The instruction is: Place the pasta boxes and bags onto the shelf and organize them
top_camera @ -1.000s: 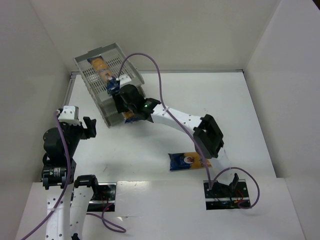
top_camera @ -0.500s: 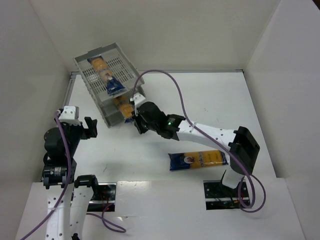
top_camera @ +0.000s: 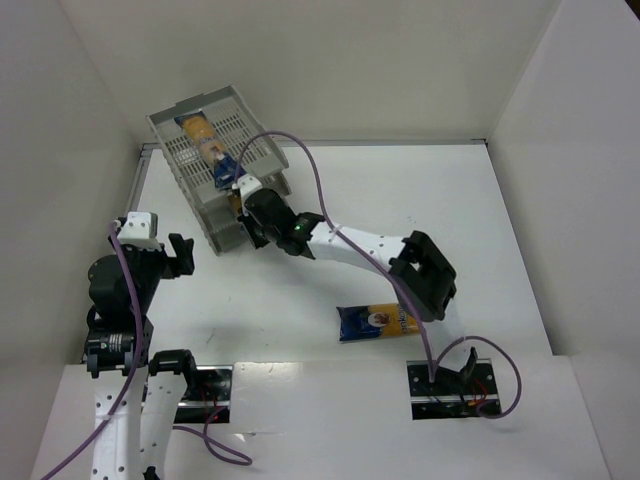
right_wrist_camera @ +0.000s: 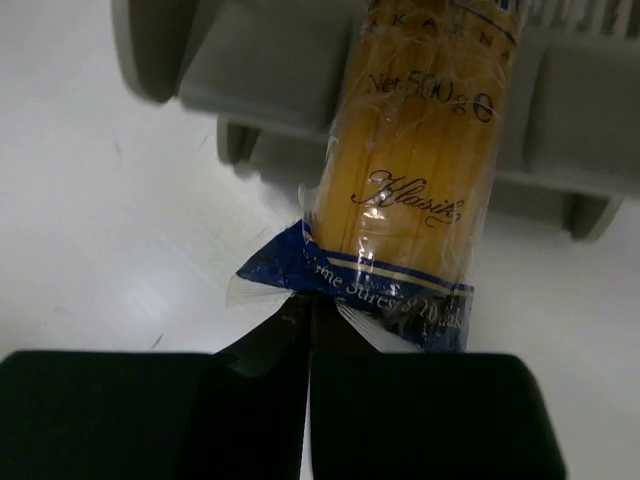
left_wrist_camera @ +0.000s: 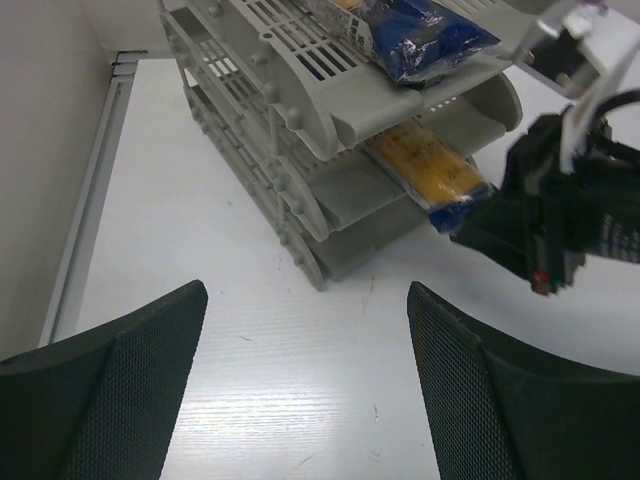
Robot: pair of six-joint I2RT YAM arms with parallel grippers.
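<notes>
A loose packet [top_camera: 375, 322] lay on the table [top_camera: 480, 230] near the arms. The left gripper [left_wrist_camera: 305, 295] gaped empty. The right gripper [right_wrist_camera: 308, 330] (fingers closed together) touched the end of a second packet [right_wrist_camera: 420, 200] in the shelf's [left_wrist_camera: 300, 215] middle tray, a third packet [left_wrist_camera: 420, 30] lying above.

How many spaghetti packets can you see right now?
3. Top packet in the top tier of the shelf; middle packet sticking out of the middle tier; third packet on the table. The bottom tier is partly hidden.
</notes>
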